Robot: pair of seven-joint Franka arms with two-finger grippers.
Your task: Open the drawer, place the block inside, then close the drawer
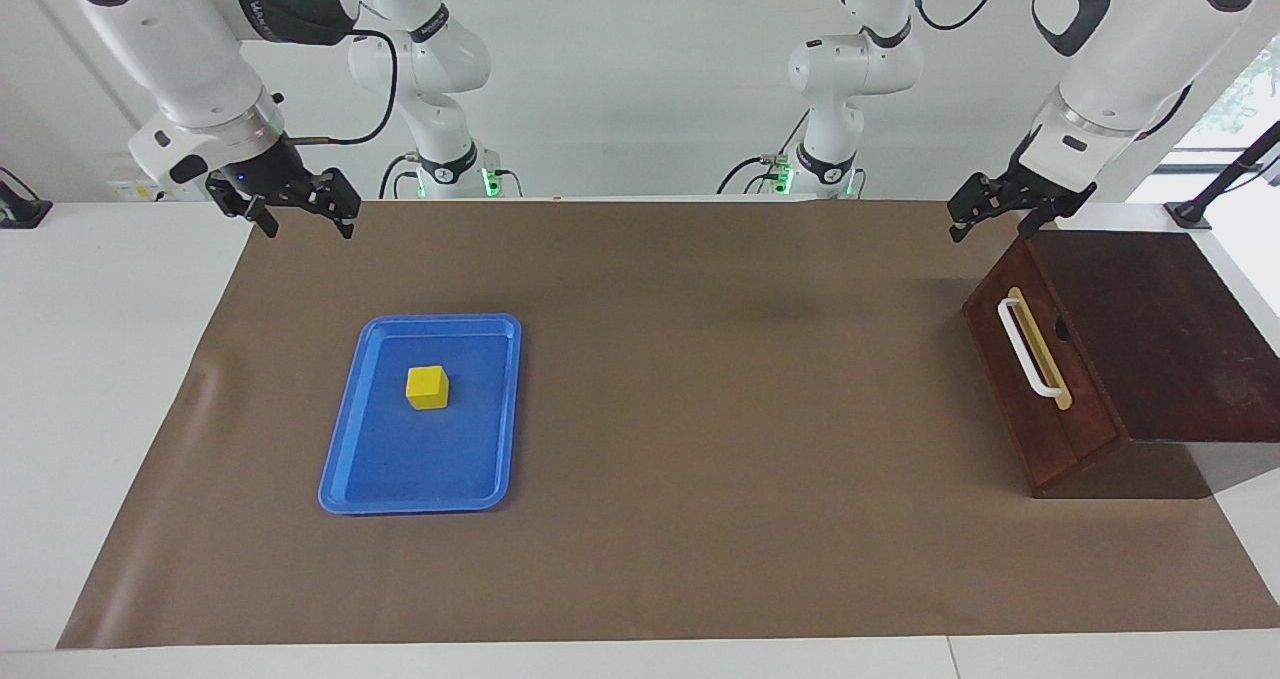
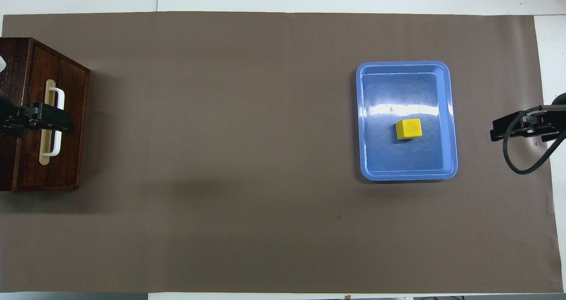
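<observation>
The drawer [image 1: 1040, 379] sat shut in its dark wooden box [image 1: 1150, 334] at the left arm's end of the desk [image 1: 700, 519], its front turned toward the desk's middle and standing upright. Its white bar handle [image 1: 1028, 347] lay on a tan strip, the long axis of both running from the robots' side outward across the desk. The left pincer [image 1: 990, 214] hung in the air above the middle of the box's front, released, its fingers apart and holding nothing; in the overhead view it covered the middle of the handle, but the facing view showed it well above the wood, not touching.

The block [image 1: 427, 387], a small yellow cube, rested in a flat blue tray [image 1: 470, 479] toward the right arm's end of the desk, in the half of the tray nearer the robots. The cube had no long axis; its sides lay roughly square to the tray's edges. The tray's long axis ran away from the robots. The right pincer [image 1: 295, 214] hovered over the brown mat [image 1: 700, 559] near its edge, well apart from the tray, also released and empty. The block lay lower than that pincer and toward the middle of the desk from it.
</observation>
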